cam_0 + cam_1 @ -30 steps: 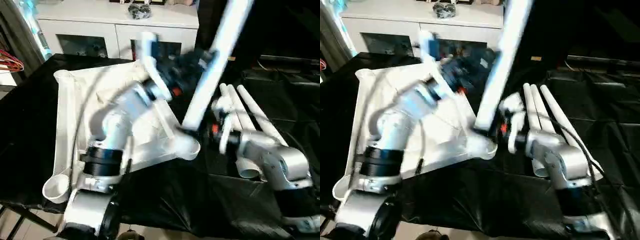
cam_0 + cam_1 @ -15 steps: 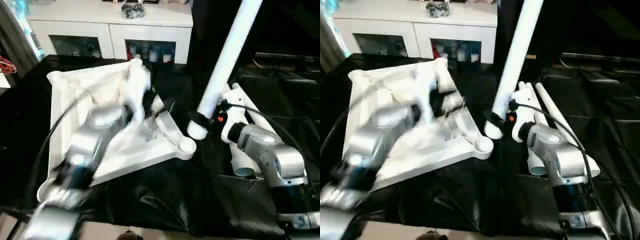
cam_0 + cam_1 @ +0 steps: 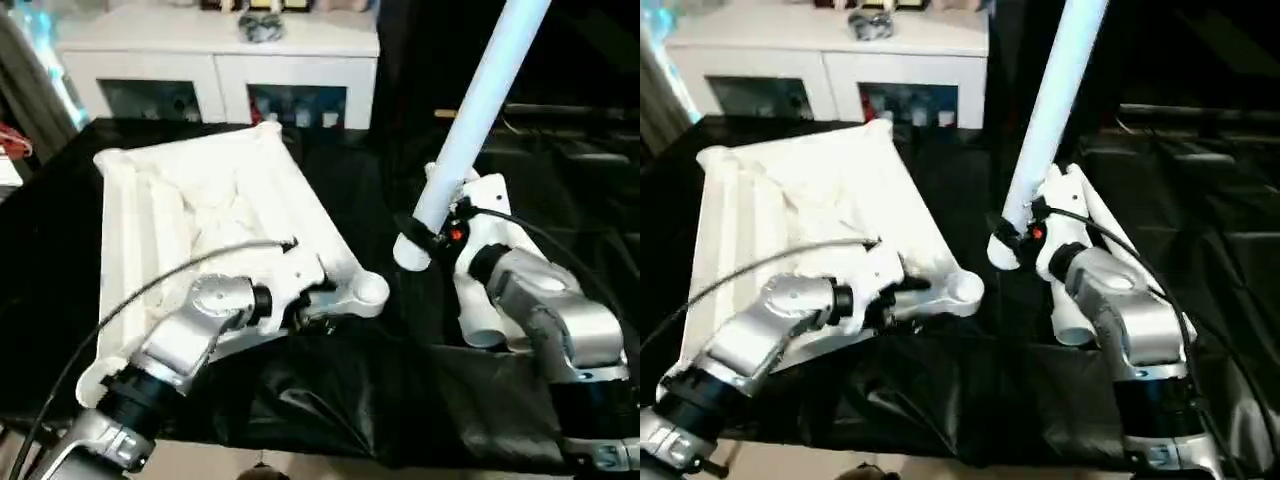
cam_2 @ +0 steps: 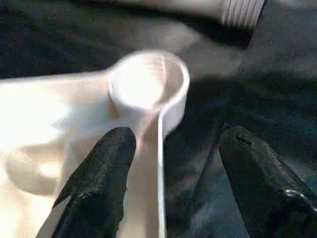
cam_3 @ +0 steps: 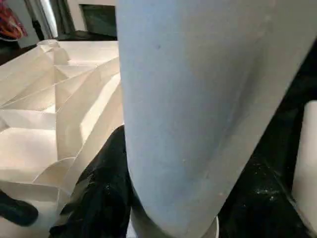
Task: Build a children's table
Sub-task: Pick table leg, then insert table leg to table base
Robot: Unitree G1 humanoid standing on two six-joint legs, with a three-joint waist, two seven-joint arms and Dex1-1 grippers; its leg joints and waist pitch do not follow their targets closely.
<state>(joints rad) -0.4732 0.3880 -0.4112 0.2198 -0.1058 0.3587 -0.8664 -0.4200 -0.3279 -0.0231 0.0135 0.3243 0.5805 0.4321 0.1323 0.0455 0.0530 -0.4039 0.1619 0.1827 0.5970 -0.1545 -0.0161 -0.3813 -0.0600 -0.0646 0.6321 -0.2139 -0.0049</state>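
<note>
Leg point(image 3: 480, 110) near upright, right hand point(image 3: 432, 240) gripping

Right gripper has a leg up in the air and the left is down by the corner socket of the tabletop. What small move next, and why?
Probably close the left gripper on the tabletop rim by the corner socket: its fingers straddle that rim, still open. That steadies the socket before the right gripper lowers its tilted leg, which hangs beside it.

black-draped table point(image 3: 60, 250), white tabletop point(image 3: 190, 210) upside down, spare legs point(image 3: 478, 325) beside
</note>
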